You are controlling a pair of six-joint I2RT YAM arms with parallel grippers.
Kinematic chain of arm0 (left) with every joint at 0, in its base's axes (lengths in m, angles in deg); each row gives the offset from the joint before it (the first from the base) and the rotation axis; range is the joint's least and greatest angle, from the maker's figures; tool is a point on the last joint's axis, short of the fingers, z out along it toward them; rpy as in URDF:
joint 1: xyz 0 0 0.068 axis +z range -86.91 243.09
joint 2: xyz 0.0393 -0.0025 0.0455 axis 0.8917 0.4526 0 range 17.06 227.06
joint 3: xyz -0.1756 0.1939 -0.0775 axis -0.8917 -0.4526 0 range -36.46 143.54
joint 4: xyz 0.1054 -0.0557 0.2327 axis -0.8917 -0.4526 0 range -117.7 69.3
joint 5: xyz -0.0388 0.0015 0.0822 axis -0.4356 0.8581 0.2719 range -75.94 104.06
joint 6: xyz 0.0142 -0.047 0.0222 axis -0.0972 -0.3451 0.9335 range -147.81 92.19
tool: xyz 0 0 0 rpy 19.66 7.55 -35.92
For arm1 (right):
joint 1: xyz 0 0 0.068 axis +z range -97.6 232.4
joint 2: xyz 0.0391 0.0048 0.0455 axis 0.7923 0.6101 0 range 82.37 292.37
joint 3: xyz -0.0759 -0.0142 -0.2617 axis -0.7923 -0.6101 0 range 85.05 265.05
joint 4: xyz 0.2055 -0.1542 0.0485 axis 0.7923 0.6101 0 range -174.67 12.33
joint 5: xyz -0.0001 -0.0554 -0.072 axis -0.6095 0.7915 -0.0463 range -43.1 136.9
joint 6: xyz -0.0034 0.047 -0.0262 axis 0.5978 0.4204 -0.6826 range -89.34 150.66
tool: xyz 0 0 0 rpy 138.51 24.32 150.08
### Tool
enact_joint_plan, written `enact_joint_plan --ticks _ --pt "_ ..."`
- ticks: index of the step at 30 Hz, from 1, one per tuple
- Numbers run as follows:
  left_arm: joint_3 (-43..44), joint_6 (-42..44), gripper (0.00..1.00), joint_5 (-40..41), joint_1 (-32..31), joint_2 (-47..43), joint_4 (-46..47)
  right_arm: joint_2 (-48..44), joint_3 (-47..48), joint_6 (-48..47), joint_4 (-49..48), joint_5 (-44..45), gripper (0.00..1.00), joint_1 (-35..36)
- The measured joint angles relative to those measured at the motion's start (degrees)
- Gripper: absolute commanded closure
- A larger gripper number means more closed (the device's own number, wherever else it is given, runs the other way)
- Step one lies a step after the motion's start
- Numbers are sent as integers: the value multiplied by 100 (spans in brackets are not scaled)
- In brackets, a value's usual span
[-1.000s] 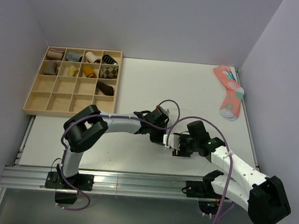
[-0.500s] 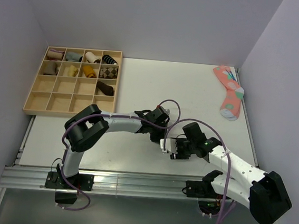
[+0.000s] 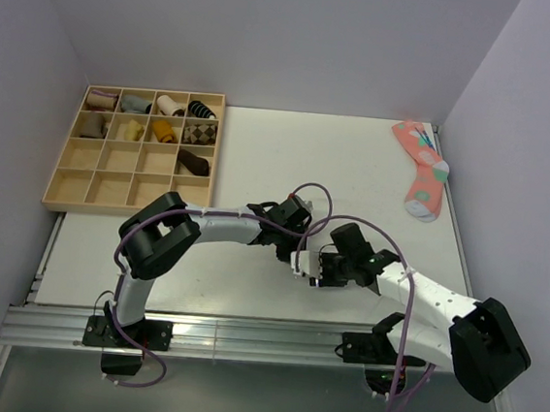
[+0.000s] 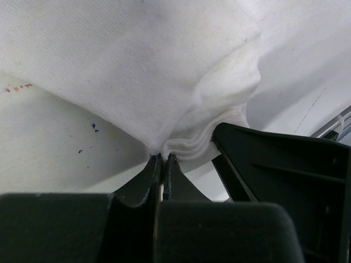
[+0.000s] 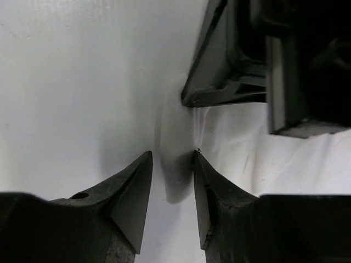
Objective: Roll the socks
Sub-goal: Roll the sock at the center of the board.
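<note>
White knit sock (image 4: 126,66) in left gripper (image 4: 163,158)

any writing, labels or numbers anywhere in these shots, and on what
None can be read.
The white sock, pink sock, tray and rolled socks show only colours and patterns, no words.
The specks on the table are stains, not letters.
</note>
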Motion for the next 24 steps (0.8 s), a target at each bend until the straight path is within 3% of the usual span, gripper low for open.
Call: enact_joint_plan --ticks 4,9,24 --pt "0 0 100 -7 0 0 7 118 0 109 -203 118 62 2" --pt "-44 -13 98 -15 2 -4 81 271 48 216 -273 184 78 -15" --pt "-1084 -704 90 470 -13 -492 1346 1563 1314 118 994 -748 84 -861"
